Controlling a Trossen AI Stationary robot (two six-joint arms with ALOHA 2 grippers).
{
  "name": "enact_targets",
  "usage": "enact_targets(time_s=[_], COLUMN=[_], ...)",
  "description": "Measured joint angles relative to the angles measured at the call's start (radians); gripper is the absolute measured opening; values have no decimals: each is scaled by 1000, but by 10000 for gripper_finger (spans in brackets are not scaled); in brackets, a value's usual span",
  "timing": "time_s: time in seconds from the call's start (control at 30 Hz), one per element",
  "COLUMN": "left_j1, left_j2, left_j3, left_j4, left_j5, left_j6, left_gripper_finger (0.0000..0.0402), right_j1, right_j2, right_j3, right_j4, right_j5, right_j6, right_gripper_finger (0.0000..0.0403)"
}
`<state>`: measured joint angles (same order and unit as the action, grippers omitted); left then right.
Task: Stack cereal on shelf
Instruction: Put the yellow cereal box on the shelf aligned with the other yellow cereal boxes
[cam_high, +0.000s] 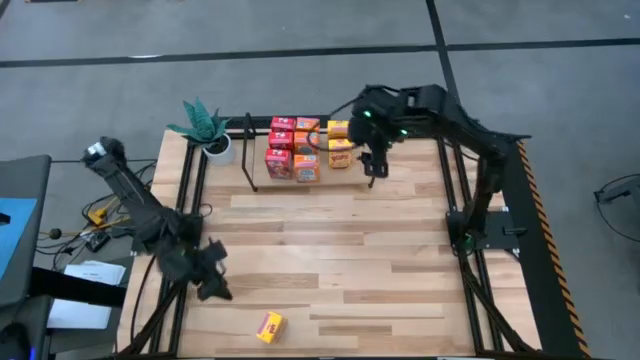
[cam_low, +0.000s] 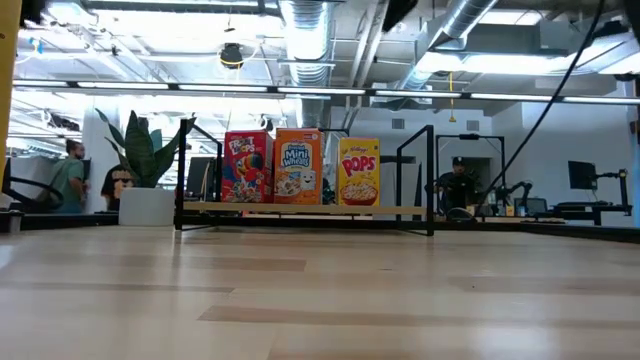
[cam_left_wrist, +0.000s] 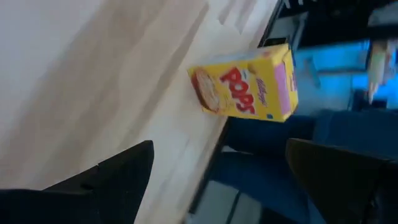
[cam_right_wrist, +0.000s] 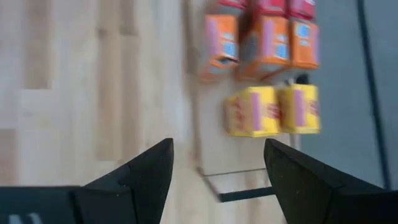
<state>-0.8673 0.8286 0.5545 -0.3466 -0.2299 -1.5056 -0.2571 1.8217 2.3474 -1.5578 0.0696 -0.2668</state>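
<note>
The shelf (cam_high: 300, 150), black rods on a light wooden base, stands at the table's far middle. It holds red (cam_low: 246, 167), orange (cam_low: 298, 166) and yellow (cam_low: 358, 171) cereal boxes, upright in rows on the base. The right wrist view shows two yellow boxes (cam_right_wrist: 273, 111) and the orange ones (cam_right_wrist: 264, 43). My right gripper (cam_high: 373, 168) (cam_right_wrist: 217, 168) is open and empty, just off the shelf's right near corner. One more yellow box (cam_high: 270, 327) (cam_left_wrist: 245, 84) lies on the table by the near edge. My left gripper (cam_high: 215, 288) (cam_left_wrist: 217, 180) is open and empty, a little to its left.
A white potted plant (cam_high: 208, 128) stands at the shelf's left end. The black frame rails (cam_high: 455, 190) run along the table's left and right sides. Bare wooden table (cam_high: 340, 250) lies between the shelf and the near edge. People show in the room behind (cam_low: 70, 175).
</note>
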Motion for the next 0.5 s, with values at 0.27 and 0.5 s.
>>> enact_targets(time_s=[0.27,0.5], left_j1=[-230,-240], left_j2=[414,727], left_j3=[244,413], left_j4=[-5,43], left_j5=[-57,-79], left_j6=[-266,-242], left_gripper_finger=[355,355], right_j1=[167,278], right_j2=[-57,-74], right_j3=[0,0], right_j4=[-14,-13], right_j5=[-34,-34], right_j6=[76,158], right_gripper_finger=[276,276])
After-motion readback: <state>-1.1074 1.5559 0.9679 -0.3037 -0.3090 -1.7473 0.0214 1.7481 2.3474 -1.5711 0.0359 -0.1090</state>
